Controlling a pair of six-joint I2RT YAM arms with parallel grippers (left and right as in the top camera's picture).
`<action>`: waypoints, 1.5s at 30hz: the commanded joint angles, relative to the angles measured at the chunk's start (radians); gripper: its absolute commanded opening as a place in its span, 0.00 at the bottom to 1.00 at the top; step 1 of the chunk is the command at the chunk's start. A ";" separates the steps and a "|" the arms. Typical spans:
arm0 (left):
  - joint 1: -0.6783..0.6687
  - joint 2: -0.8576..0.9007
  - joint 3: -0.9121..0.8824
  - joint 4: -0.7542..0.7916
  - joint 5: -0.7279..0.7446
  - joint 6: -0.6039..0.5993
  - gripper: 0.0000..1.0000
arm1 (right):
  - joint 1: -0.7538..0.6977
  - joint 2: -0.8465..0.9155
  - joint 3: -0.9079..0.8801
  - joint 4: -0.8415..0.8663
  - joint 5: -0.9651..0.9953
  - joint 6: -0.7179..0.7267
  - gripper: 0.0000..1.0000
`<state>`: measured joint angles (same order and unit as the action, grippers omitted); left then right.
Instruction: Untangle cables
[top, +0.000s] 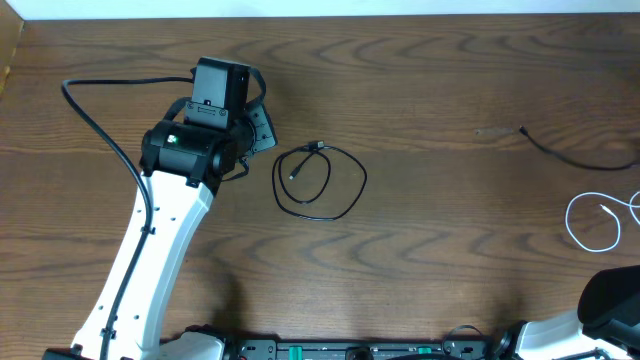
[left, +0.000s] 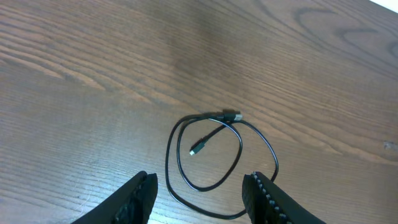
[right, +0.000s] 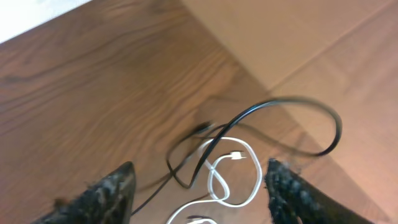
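A thin black cable (top: 320, 181) lies coiled in a loose loop on the wooden table, both small plug ends inside or at the top of the loop; it also shows in the left wrist view (left: 214, 158). My left gripper (top: 262, 128) (left: 202, 199) is open and empty, just left of that loop. At the right edge another black cable (top: 575, 153) is falling and a white cable (top: 598, 218) lies on the table. The right wrist view shows the white cable (right: 233, 177) looped under a black cable (right: 273, 118). My right gripper (right: 199, 193) is open above them, empty.
The left arm's thick black wire (top: 100, 125) arcs over the table's left side. The table's far edge (top: 320, 12) meets a white wall. The right arm's base (top: 610, 305) sits at the bottom right corner. The table's right edge (right: 261, 81) drops to a tan floor.
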<state>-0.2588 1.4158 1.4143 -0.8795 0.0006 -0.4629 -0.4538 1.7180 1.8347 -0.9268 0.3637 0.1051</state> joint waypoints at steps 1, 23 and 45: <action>0.002 0.005 -0.006 -0.003 -0.012 0.017 0.50 | -0.004 0.003 0.002 -0.009 -0.130 -0.018 0.66; 0.002 0.005 -0.006 -0.007 -0.013 0.017 0.50 | -0.010 0.027 0.002 -0.200 -0.146 -0.005 0.72; 0.002 0.006 -0.006 -0.027 -0.013 0.018 0.50 | 0.114 0.286 0.001 -0.381 -0.606 -0.298 0.78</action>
<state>-0.2588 1.4158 1.4143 -0.8970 0.0006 -0.4625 -0.3641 1.9583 1.8347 -1.3048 -0.2169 -0.1291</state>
